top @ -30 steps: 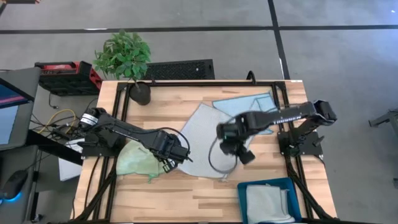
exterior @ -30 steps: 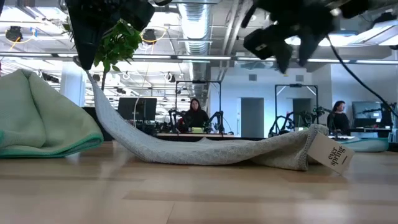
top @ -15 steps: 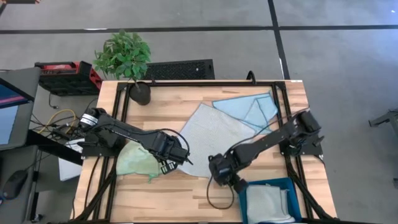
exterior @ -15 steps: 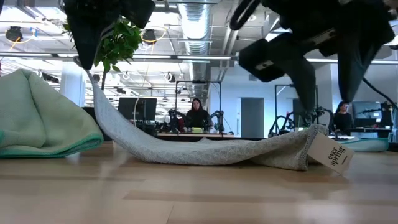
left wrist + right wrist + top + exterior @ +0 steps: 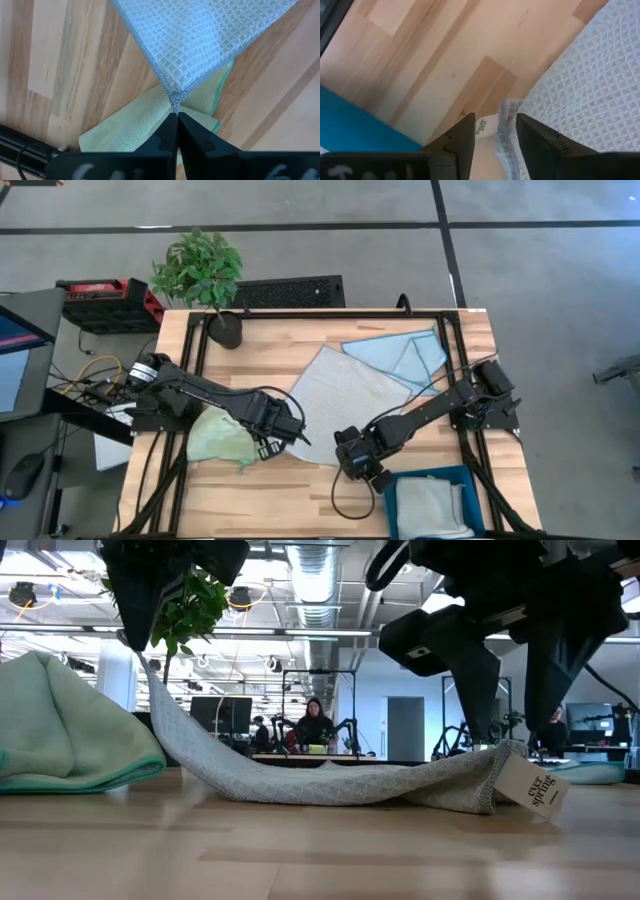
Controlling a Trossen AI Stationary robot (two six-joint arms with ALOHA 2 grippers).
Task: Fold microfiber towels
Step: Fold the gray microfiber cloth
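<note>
We see the left claw (image 5: pixel 176 116) pinched tight on one corner of the grey waffle-weave towel (image 5: pixel 340 395), lifting that corner so the cloth slopes down to the pale wood-plank worktop (image 5: pixel 280 490), beside the soft, rumpled light green towel (image 5: pixel 218 438). Our right claw (image 5: pixel 494 131) hangs with fingers parted over the grey towel's opposite corner, where its white tag (image 5: pixel 535 790) sticks out, gripping nothing. Further back, the light blue towel (image 5: pixel 400 355) lies flat, one edge folded.
</note>
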